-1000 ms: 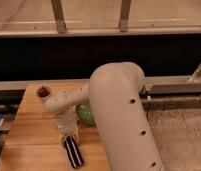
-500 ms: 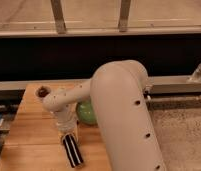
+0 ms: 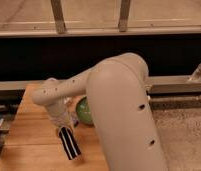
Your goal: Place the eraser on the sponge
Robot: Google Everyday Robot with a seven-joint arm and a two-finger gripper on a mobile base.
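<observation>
Camera view on my screen has the eraser (image 3: 70, 144) sitting slightly higher than half a second ago, and the gripper (image 3: 64, 128) above it has come up by about the same small amount; otherwise nothing in the scene but the arm has shifted. Nearest to me, the thick pale upper link of the arm (image 3: 121, 115) fills the lower middle of the frame, then bends over and reaches down and to the left through a slimmer forearm to the wrist, so the gripper hangs over the wooden table (image 3: 29, 145) near its front left part. I read the gripper as closed on the eraser's upper end. The eraser's long axis is tilted, running from that held end at upper left down toward the lower right and toward me, white stripes lengthwise along it, with a shadow on the wood just beneath its free end. Just right of the wrist, a green bowl (image 3: 83, 111) rests on the table, partly hidden by the arm. Farther back runs a dark wall (image 3: 44, 60).
</observation>
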